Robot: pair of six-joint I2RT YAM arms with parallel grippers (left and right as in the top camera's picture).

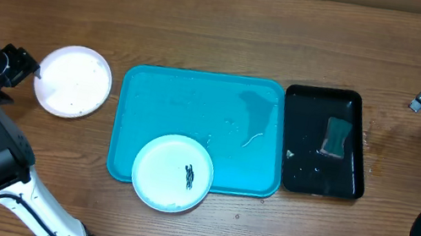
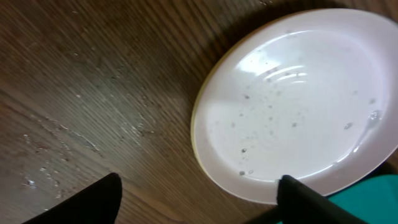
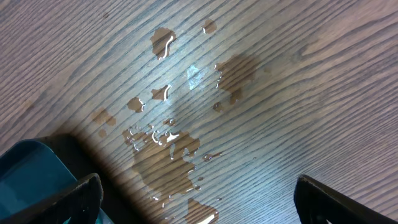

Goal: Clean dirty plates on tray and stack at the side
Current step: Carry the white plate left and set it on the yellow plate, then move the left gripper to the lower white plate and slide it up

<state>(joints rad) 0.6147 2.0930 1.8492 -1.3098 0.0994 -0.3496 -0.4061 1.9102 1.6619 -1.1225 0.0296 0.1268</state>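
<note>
Reaching the one dirty plate (image 1: 173, 173) left on the turquoise tray (image 1: 155, 92) is, I judge, what the coming move turns on. It sits at the tray's near edge with its rim overhanging the front lip, and a black smear (image 1: 189, 176) on its right half runs roughly front to back. From the left pincer (image 2: 199, 186) it lies to the right and nearer the robot's base, well apart. The right pincer (image 3: 198, 186) is farther off, out beyond the black tray (image 1: 306, 108), so the left arm is the nearer one. The sponge (image 1: 337, 137) in that black tray is closer to the right arm. Being round, the plate offers no long axis to line up with. The left pincer is open with nothing between its fingers, just beside the left rim of the white plate (image 1: 73, 80), which rests on the surface (image 1: 226, 26) to the left of the tray. The right pincer is spread wide and empty above spilled water (image 3: 168, 137) on the wood. Under the white plate's edge the left wrist view shows a thin yellowish line, perhaps another plate beneath, but I cannot tell. No third plate is clearly in sight. A dark teal shape at the lower left of the right wrist view is cut off and hard to name. Whether a left finger touches the white rim cannot be told.
</note>
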